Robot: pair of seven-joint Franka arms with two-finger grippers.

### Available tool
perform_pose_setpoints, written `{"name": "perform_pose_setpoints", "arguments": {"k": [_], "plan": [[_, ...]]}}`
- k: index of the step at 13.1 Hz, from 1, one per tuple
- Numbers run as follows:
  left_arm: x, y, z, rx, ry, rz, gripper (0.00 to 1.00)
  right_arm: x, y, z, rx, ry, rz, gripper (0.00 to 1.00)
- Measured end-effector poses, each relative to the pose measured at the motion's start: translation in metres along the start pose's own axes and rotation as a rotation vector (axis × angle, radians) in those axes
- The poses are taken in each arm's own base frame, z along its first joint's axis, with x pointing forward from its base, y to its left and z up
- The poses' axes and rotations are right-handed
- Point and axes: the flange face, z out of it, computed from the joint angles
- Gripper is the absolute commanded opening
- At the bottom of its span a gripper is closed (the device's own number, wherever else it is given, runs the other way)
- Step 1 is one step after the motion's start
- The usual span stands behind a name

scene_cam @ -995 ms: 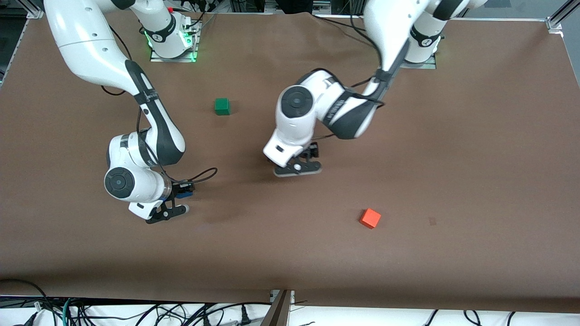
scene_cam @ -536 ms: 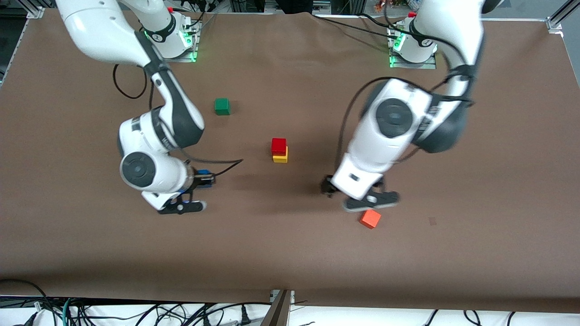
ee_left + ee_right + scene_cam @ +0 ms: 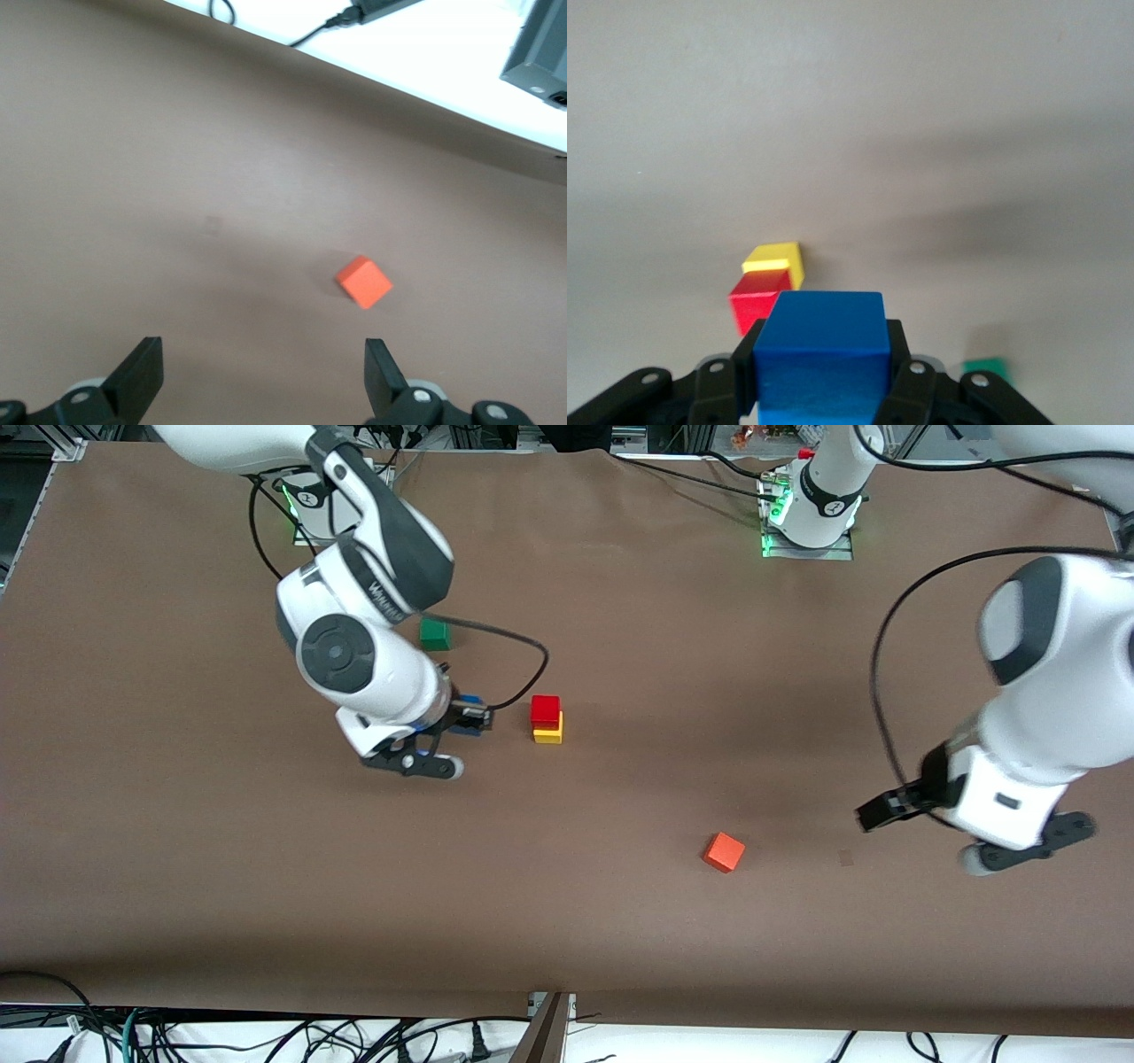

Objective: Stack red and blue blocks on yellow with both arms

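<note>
A green cube (image 3: 434, 634) sat on the brown table (image 3: 620, 921) toward the right arm's end. An orange-red cube (image 3: 724, 852) lay nearer the front camera, turned askew, well apart from it.

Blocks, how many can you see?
5: red block on yellow block, blue block in the right tool, green block by that arm's base, orange block alone nearest the front camera.

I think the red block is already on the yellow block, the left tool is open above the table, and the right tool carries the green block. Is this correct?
Not entirely. The right tool carries the blue block, as the right wrist view shows; the green block sits on the table. The rest holds: the red block is on the yellow block, and the left tool is open above the table.
</note>
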Motion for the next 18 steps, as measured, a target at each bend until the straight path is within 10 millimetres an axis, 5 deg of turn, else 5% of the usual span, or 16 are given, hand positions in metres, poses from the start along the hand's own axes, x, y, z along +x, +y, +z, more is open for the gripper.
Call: {"name": "perform_pose_setpoints", "arguments": {"k": [5,9,13,18], "plan": [[0.006,-0.067,-0.039,0.021,-0.023,0.058,1.00,-0.043,-0.044,0.049,-0.021,-0.017,0.048,0.30],[-0.018,-0.078,-0.070,0.044,-0.097,0.186,1.00,-0.042,-0.052,0.076,-0.036,0.016,0.022,0.31],[-0.038,-0.089,-0.073,0.058,-0.173,0.215,1.00,-0.067,-0.080,0.112,-0.108,0.072,-0.082,0.32],[-0.086,-0.089,-0.073,0.062,-0.141,0.242,1.00,-0.070,-0.086,0.114,-0.095,0.088,-0.097,0.33]]}}
